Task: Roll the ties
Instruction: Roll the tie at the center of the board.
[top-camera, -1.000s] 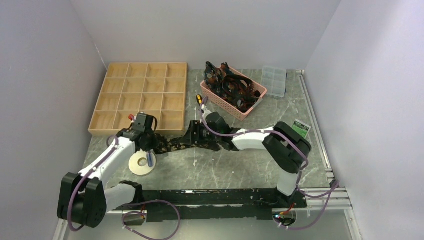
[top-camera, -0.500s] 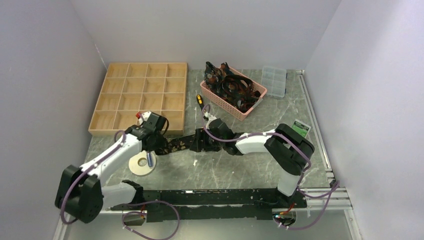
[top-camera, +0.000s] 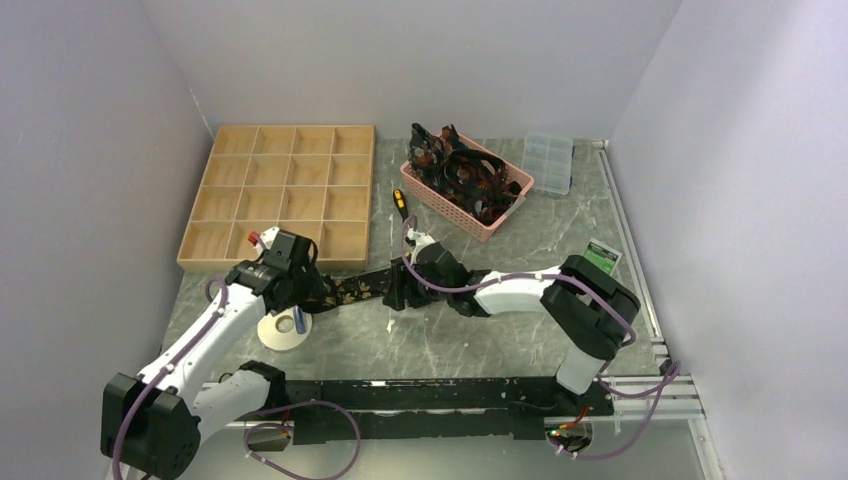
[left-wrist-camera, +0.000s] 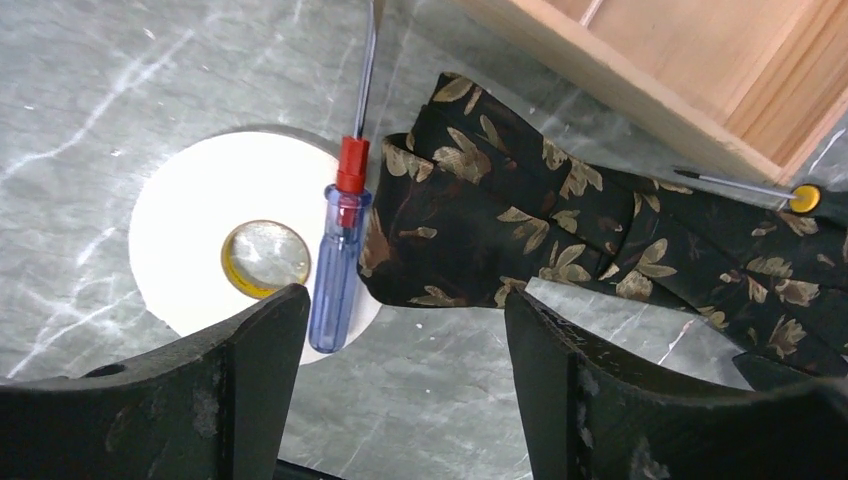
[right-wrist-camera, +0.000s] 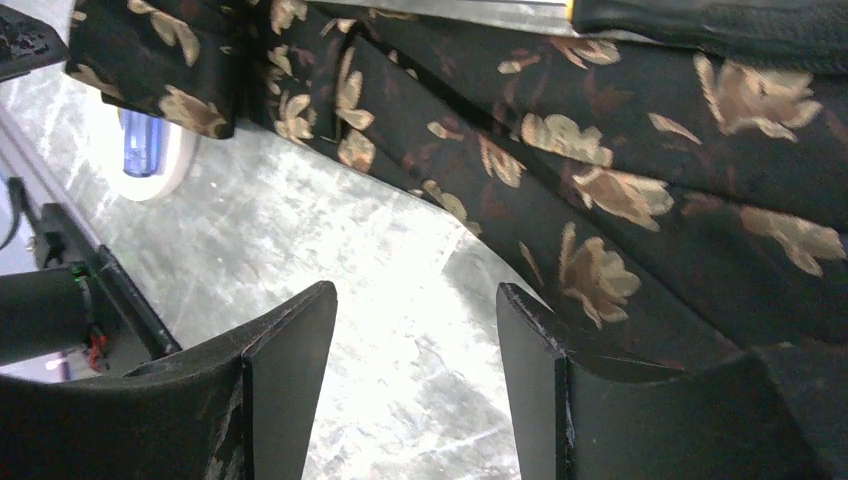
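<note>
A black tie (top-camera: 355, 287) with tan-gold leaves lies on the table between my two grippers. Its folded end (left-wrist-camera: 470, 220) rests just beyond my left gripper (left-wrist-camera: 405, 305), against a blue screwdriver (left-wrist-camera: 338, 270). The left gripper is open, with only bare table between its fingers. My right gripper (right-wrist-camera: 415, 295) is open too, above bare table, and the tie (right-wrist-camera: 600, 170) crosses just past its right finger. From above, the left gripper (top-camera: 305, 285) and right gripper (top-camera: 397, 290) sit at opposite ends of the visible stretch of tie. More ties fill a pink basket (top-camera: 490, 222).
A white tape roll (top-camera: 270, 330) lies under the blue screwdriver (top-camera: 298, 322). A wooden compartment tray (top-camera: 280, 195) stands at the back left. A yellow-handled screwdriver (top-camera: 400, 200), a clear plastic box (top-camera: 548, 162) and a green card (top-camera: 602, 256) lie farther right.
My left gripper has opened and let go of the tie's folded end, which now lies on the table. The left arm has drawn back a little to the left.
</note>
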